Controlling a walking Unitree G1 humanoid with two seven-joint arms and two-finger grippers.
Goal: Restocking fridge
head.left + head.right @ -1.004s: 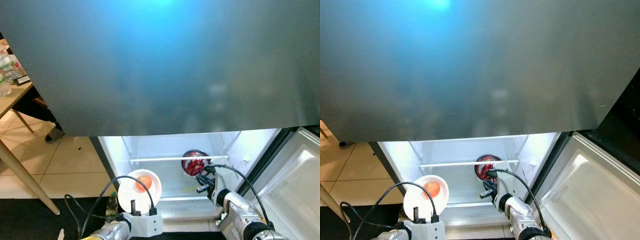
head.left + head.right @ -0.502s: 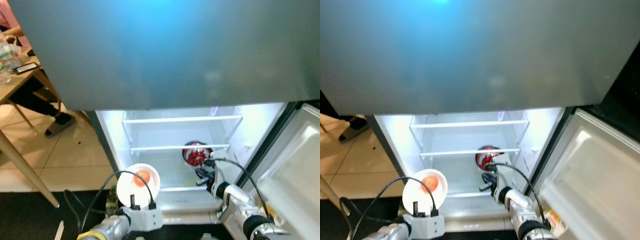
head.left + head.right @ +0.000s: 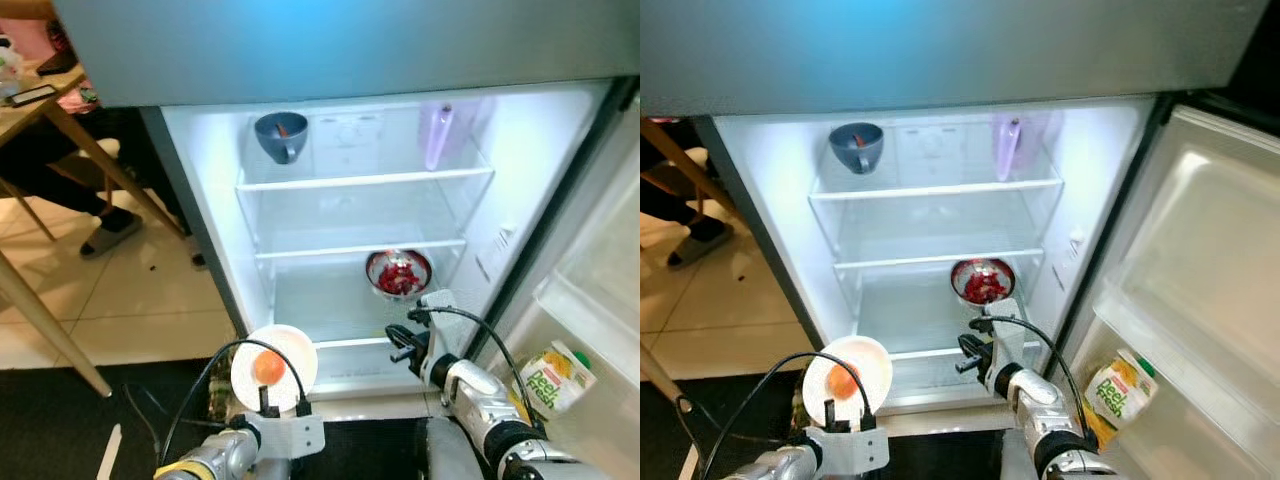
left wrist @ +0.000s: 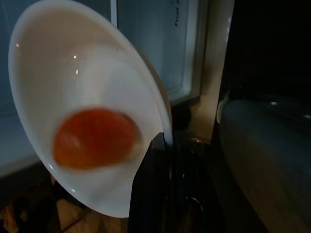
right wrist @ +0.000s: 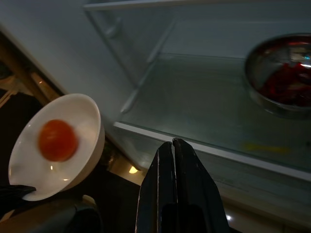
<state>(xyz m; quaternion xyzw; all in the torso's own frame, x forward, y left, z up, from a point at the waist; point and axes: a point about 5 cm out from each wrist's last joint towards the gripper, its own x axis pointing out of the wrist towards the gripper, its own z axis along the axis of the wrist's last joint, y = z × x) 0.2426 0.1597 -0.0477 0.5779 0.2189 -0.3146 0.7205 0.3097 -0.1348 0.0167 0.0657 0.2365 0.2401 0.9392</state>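
Observation:
A white bowl with an orange fruit in it is held up before the open fridge's lower left corner. My left gripper is shut on the bowl's rim from below. A metal bowl of red food sits on the fridge's lower glass shelf, to the right. My right gripper is shut with nothing in it, at the shelf's front edge just below the metal bowl. In the right wrist view the white bowl is off to the side of the shut fingers.
A blue cup and a purple bottle stand on the top shelf. The middle shelf is bare. The open door on the right holds a juice carton. A wooden table and a seated person's legs are at left.
The camera has shifted, so the fridge's upper shelves, cup, bottle and door carton have come into view. The right gripper stands a little further from the metal bowl. The left still holds the white bowl.

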